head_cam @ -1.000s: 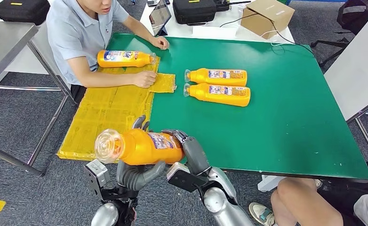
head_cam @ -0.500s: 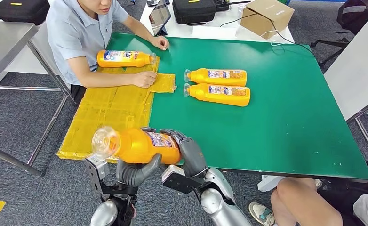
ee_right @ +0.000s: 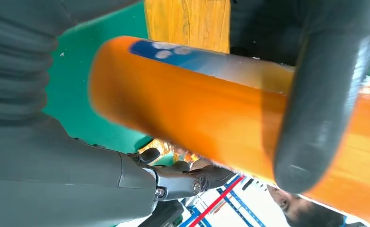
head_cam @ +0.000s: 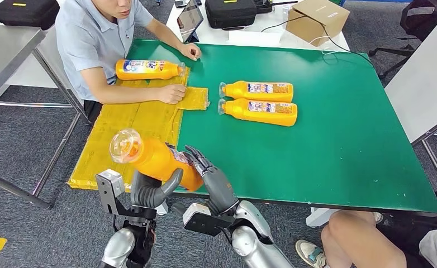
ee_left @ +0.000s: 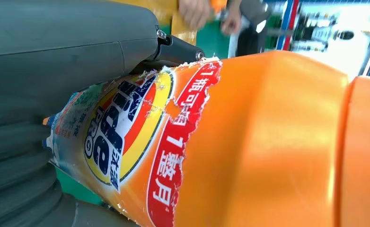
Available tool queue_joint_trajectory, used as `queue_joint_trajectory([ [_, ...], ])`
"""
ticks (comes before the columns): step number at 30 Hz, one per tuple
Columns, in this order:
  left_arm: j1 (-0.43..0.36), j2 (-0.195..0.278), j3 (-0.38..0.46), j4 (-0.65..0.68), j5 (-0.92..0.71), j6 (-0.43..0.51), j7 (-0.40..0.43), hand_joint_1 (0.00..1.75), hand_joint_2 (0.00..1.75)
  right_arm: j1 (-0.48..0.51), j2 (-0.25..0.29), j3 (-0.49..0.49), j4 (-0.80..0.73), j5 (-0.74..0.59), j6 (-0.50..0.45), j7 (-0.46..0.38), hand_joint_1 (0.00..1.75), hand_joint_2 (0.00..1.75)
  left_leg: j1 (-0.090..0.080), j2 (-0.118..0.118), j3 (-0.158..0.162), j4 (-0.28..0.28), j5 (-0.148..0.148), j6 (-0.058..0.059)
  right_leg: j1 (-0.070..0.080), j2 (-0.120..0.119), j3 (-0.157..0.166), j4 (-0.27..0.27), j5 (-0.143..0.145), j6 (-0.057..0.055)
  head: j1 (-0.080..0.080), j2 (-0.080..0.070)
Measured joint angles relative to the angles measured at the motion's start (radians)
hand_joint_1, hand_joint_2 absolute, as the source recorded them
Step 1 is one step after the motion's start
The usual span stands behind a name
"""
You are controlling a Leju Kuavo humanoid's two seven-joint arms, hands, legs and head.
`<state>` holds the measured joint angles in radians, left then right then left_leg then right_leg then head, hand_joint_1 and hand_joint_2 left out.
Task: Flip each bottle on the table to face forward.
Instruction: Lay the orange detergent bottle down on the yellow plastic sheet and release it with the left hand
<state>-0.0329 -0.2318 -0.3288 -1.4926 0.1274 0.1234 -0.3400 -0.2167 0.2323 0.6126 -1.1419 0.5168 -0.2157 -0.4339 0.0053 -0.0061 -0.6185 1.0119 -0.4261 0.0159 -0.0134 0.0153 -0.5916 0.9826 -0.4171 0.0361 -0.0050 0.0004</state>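
The held bottle [head_cam: 159, 160] is orange, lifted off the table [head_cam: 339, 139] above its near left corner, tilted with its clear cap [head_cam: 124, 146] up and toward the robot's left and its base lower toward the right. The left hand [head_cam: 149, 191] cups it from beneath, thumb curled up against the body, and the right hand [head_cam: 212, 177] is letting go of the base end with its fingers [head_cam: 196, 158] laid over the torn label [head_cam: 180, 157]. In the left wrist view the bottle [ee_left: 249, 142] lies close against the grey hand [ee_left: 55, 71], the ragged-edged label [ee_left: 126, 137] turned to the camera. In the right wrist view a thick grey finger [ee_right: 311, 109] wraps across the bottle [ee_right: 197, 118], the right hand [ee_right: 55, 156] below it. Only the left hand holds this one bottle. Under and beyond it a yellow mat [head_cam: 129, 131] covers the table's left part. Two bottles [head_cam: 258, 90] [head_cam: 259, 111] lie side by side, touching, near the middle of the green top, caps toward the left. A fourth bottle [head_cam: 148, 69] lies on the far end of the mat, cap toward the right, just beside a seated person [head_cam: 96, 39] whose hand [head_cam: 172, 93] rests on the mat. A cardboard box [head_cam: 318, 19] and a black case [head_cam: 230, 12] sit beyond the table's far edge
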Motion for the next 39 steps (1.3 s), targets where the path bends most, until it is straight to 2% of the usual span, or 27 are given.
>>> queue_joint_trajectory([
  [4, -0.050, 0.005, 0.024, 0.033, -0.108, 0.092, -0.004, 1.75, 1.75, -0.006, 0.000, 0.000, 0.011, -0.004, 0.000, -0.004, 0.00, 0.00, 0.000, 0.000, 0.000, 0.000, 0.000, 0.000, 0.000, 0.000, 0.000, 0.000, 0.000, 0.000, 0.000, 0.000],
  [10, -0.127, 0.033, 0.050, 0.095, -0.392, 0.262, 0.007, 1.75, 1.75, -0.010, 0.000, 0.000, 0.025, 0.000, 0.001, -0.004, 0.00, 0.00, 0.000, 0.000, 0.000, 0.000, 0.000, 0.000, 0.000, 0.000, 0.000, 0.000, 0.000, 0.000, 0.000, 0.000],
  [15, -0.168, 0.056, 0.070, 0.142, -0.512, 0.309, 0.039, 1.75, 1.75, -0.011, -0.001, 0.000, 0.035, 0.002, 0.001, -0.003, 0.00, 0.00, 0.000, 0.000, 0.000, 0.000, 0.000, 0.000, 0.000, 0.000, 0.000, 0.000, 0.000, 0.000, 0.000, 0.000],
  [18, -0.197, 0.072, 0.071, 0.183, -0.688, 0.333, 0.109, 1.75, 1.75, -0.010, -0.002, -0.003, 0.039, 0.015, -0.003, 0.004, 0.00, 0.00, 0.000, 0.000, 0.000, 0.000, 0.000, 0.000, 0.000, 0.000, 0.000, 0.000, 0.000, 0.000, 0.000, 0.000],
  [22, -0.251, 0.105, 0.072, 0.278, -0.975, 0.312, 0.219, 1.75, 1.75, 0.004, -0.009, -0.020, 0.039, 0.042, -0.006, 0.014, 0.00, 0.00, 0.000, 0.000, 0.000, 0.000, 0.001, 0.000, 0.000, 0.000, 0.000, 0.000, 0.000, 0.000, 0.000, 0.000],
  [24, -0.272, 0.118, 0.072, 0.320, -1.037, 0.297, 0.248, 1.75, 1.75, 0.016, -0.014, -0.029, 0.038, 0.051, -0.007, 0.015, 0.00, 0.00, 0.000, 0.000, 0.000, 0.000, 0.001, 0.000, 0.000, 0.000, 0.000, 0.000, 0.000, 0.000, 0.000, 0.000],
  [31, -0.377, 0.150, 0.083, 0.522, -1.156, 0.141, 0.325, 1.75, 1.75, 0.077, -0.030, -0.051, -0.027, 0.099, 0.005, 0.017, 0.00, 0.00, 0.000, -0.001, 0.000, 0.000, 0.001, -0.001, 0.000, -0.001, 0.000, 0.000, 0.000, 0.000, 0.000, 0.000],
  [39, -0.526, 0.170, 0.124, 0.758, -1.181, 0.091, 0.358, 1.75, 1.75, 0.113, -0.043, -0.054, -0.087, 0.101, 0.043, 0.014, 0.00, 0.00, 0.000, 0.000, 0.006, 0.000, 0.001, -0.001, 0.001, 0.000, 0.006, 0.001, 0.000, 0.000, 0.000, 0.000],
])
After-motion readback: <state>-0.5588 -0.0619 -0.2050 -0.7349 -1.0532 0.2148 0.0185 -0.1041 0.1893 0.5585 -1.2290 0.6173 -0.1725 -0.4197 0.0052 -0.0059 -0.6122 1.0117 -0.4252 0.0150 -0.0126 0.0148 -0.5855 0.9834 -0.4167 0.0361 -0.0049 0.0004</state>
